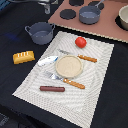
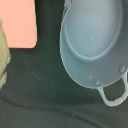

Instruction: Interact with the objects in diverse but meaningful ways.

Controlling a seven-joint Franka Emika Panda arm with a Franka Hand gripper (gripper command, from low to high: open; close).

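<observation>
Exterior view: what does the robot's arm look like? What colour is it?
Only a little bit of the robot arm peeks in at the top edge, near the blue-grey pot. It looks pale grey and silvery with darker parts, and it is blurry. Its jaws, cables and markings cannot be made out.

Two-handled pot (image 2: 92,42) cropped in wrist view; bowl (image 1: 123,17) cut by exterior edge.

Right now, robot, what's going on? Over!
Claw partly in view. Two-handled pot right below the wrist camera, empty. Tomato, sausage, bread loaf untouched. Nothing blocking.
</observation>
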